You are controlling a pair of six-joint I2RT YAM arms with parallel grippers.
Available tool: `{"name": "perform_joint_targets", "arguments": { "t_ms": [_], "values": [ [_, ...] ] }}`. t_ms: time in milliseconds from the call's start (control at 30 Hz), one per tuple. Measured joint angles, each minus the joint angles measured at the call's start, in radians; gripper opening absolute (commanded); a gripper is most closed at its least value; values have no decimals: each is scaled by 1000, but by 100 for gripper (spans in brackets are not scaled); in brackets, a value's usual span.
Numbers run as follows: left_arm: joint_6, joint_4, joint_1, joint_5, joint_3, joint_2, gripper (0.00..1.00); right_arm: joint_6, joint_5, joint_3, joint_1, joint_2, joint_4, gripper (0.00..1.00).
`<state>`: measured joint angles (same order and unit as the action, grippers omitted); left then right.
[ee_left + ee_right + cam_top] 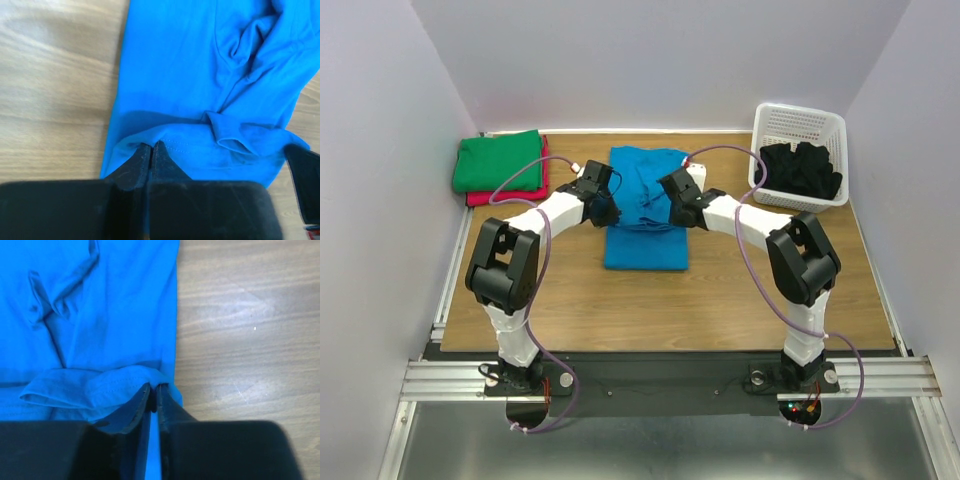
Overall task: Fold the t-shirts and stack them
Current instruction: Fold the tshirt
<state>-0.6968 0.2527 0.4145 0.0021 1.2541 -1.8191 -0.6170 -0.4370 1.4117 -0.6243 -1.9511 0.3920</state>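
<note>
Mid-counter [720,290]: blue shirt [645,215], part folded, far end rumpled. Left claw [151,147] pinching its hem at the 9 o'clock edge. Right claw [154,387] pinching the hem at 3 o'clock, jaws nearly touching. Cloth looks light and limp and will likely sag between grips, so hold the hem corners and keep it taut. Green shirt [498,162] folded at 10 o'clock. Black shirts [803,170] in basket [800,110] at 2 o'clock.

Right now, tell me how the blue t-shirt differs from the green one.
The blue t-shirt lies mid-table, rumpled and only partly folded; the green t-shirt sits neatly folded at the far left corner. The blue t-shirt rests on the bare table; the green t-shirt tops a red-pink shirt. The left gripper and right gripper each pinch the blue t-shirt's edge; nothing touches the green t-shirt. Both are plain-coloured.
</note>
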Motion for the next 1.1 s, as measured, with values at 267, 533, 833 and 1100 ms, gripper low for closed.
{"name": "perform_joint_targets", "arguments": {
  "t_ms": [267,533,833,1100],
  "values": [
    [-7,11,-13,-25,43,-14,99,35,24,35,23,-1,-8,74],
    [-7,-5,-18,-22,-75,121,99,64,130,-76,27,144,-7,100],
    [-24,-94,-18,30,-452,403,98,58,270,-254,27,238,-33,99],
    [-39,-200,-18,135,-533,327,55,-26,319,-425,27,284,-50,72]
  ]
}}
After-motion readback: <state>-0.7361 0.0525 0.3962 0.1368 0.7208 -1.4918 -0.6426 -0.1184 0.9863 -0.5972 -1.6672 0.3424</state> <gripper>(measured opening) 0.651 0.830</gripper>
